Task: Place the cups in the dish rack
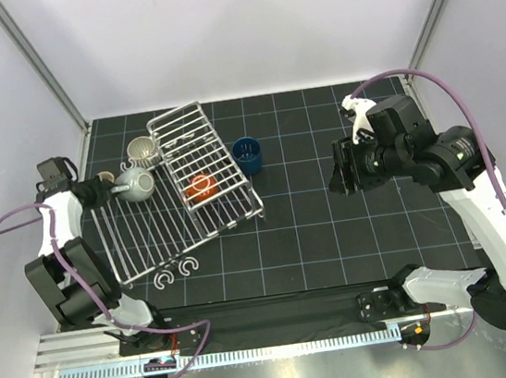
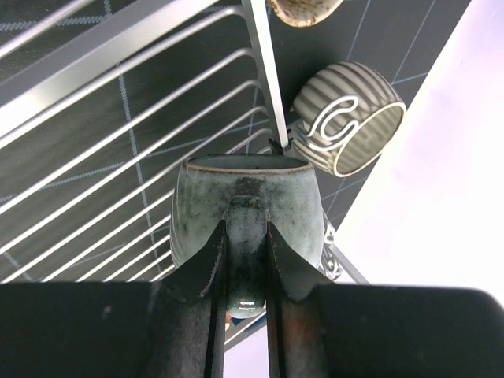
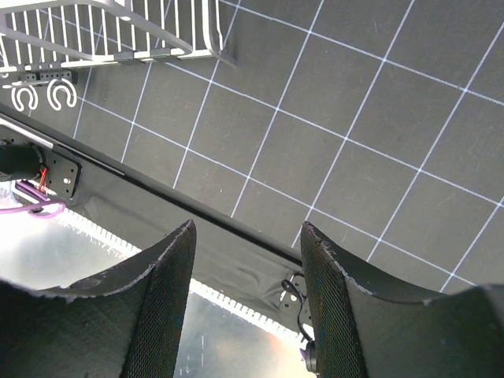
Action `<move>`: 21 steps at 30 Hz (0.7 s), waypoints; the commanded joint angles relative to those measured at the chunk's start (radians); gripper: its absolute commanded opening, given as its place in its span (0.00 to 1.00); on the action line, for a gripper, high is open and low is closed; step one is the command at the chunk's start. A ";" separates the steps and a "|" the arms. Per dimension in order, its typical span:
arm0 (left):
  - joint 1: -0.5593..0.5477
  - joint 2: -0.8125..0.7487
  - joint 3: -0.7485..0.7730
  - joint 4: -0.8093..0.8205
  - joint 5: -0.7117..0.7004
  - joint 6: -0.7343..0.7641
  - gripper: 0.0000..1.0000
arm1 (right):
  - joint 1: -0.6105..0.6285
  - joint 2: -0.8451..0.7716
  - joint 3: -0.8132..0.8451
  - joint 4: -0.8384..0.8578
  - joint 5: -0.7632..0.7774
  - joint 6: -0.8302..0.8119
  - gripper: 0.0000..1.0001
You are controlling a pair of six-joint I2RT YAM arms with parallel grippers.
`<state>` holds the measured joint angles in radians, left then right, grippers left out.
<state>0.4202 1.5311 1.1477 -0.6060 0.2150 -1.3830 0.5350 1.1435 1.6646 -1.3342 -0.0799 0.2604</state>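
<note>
Left gripper (image 2: 246, 240) clamped on grey mug (image 2: 201, 209) handle, over dish rack (image 1: 147, 235) far-left edge. Risk: narrow handle pinch lets mug swivel, clipping striped cup (image 2: 350, 118) just beside. Right gripper (image 3: 248, 228) spread, empty.

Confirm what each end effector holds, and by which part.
The left end effector pinches the speckled grey cup by its handle. The right end effector is open and holds nothing.
</note>
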 commanded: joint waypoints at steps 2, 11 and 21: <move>-0.020 -0.048 -0.008 0.016 0.103 -0.016 0.00 | -0.010 0.018 0.023 0.023 -0.009 -0.027 0.58; -0.021 -0.160 -0.035 -0.024 0.159 -0.063 0.00 | -0.035 0.042 0.030 0.029 -0.041 -0.084 0.57; -0.127 -0.186 -0.040 -0.031 0.139 -0.080 0.00 | -0.052 0.039 0.024 0.024 -0.057 -0.110 0.57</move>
<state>0.3561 1.3949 1.0912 -0.6865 0.2977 -1.4387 0.4870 1.1931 1.6646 -1.3327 -0.1287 0.1741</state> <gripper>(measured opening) 0.176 0.574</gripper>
